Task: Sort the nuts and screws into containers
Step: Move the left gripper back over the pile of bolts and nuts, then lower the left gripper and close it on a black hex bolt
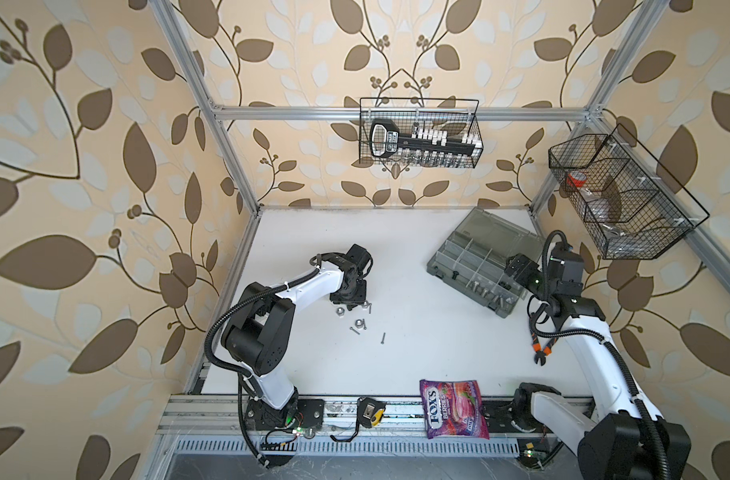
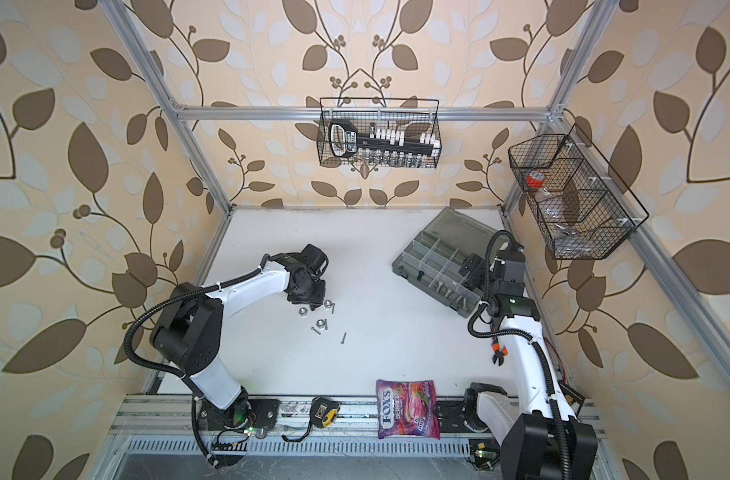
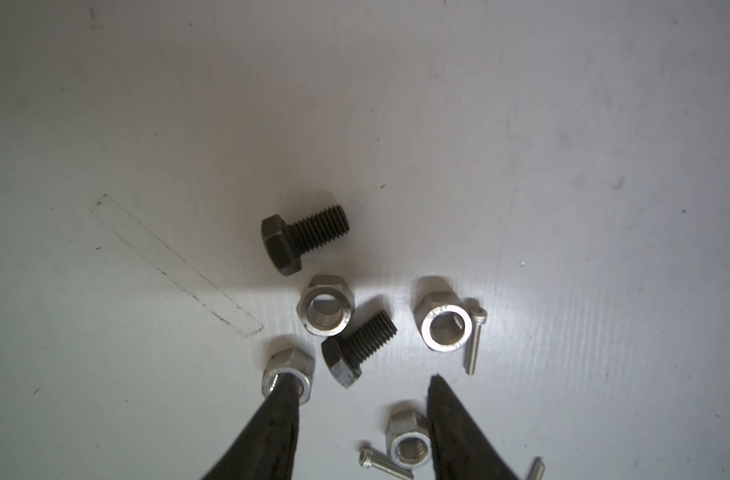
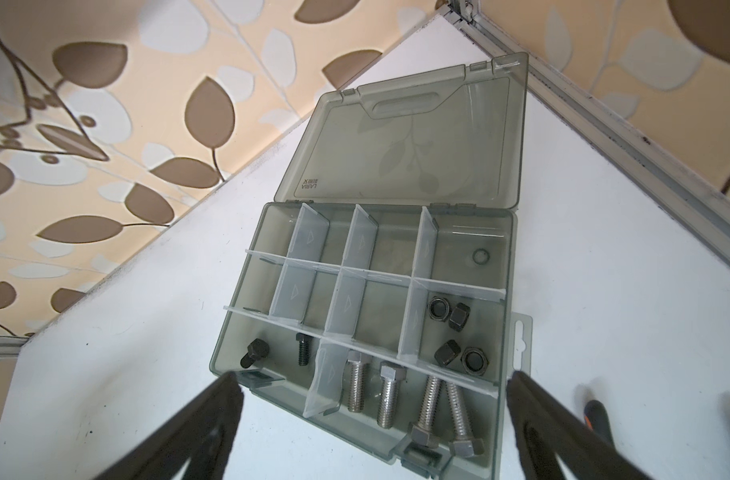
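Silver nuts (image 3: 325,311), black screws (image 3: 357,349) and thin screws (image 3: 473,336) lie loose on the white table (image 3: 147,104) beneath the left gripper (image 3: 359,384), its jaws partly apart with one fingertip (image 3: 282,399) at a nut's hole. The right gripper (image 4: 373,381) hangs wide open above the organizer box (image 4: 507,249), whose separate compartments hold silver screws (image 4: 388,399) and black nuts (image 4: 448,351).

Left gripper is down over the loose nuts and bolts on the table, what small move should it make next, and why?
Probably close the left gripper on the black bolt lying between its fingertips: the jaws stand open astride it, low over the table. One of them overlaps a silver nut, so closing slowly seems wise, or the nut may get dragged along.
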Motion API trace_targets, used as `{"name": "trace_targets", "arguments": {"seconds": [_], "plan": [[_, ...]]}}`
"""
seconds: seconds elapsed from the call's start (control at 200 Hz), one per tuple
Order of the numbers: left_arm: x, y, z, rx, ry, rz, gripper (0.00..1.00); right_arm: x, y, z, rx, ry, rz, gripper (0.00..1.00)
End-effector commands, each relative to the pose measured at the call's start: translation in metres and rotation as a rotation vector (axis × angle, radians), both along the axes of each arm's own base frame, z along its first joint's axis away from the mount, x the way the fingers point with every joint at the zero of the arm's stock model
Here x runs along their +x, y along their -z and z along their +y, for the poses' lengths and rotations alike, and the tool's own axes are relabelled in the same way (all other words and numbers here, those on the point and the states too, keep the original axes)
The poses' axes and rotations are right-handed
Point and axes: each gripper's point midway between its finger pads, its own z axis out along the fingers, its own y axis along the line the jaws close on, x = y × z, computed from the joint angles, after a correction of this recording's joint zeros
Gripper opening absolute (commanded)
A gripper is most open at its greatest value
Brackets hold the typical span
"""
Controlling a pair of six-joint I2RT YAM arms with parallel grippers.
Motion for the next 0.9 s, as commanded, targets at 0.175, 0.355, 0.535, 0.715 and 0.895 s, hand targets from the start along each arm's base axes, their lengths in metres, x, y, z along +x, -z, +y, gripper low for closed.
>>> {"name": "trace_targets", "arguments": {"seconds": [0.175,0.355,0.535,0.715,0.895], "plan": [[-0.004,0.003,-0.011,-0.001,0.063,0.029,0.48,-0.001,0.004,-0.003,0.008,0.020,0.008,1.00],[-0.005,0.011,-0.012,0.004,0.062,0.048,0.47,-0.001,0.005,-0.003,0.004,0.022,0.011,1.00],[-0.008,0.019,-0.010,0.013,0.054,0.073,0.43,-0.002,0.005,-0.004,0.000,0.024,0.011,1.00],[-0.011,0.022,-0.014,-0.005,0.052,0.083,0.42,-0.002,0.005,-0.004,0.000,0.025,0.012,0.99],[-0.014,0.024,-0.018,-0.017,0.058,0.091,0.42,-0.001,0.006,-0.003,0.003,0.022,0.015,1.00]]}}
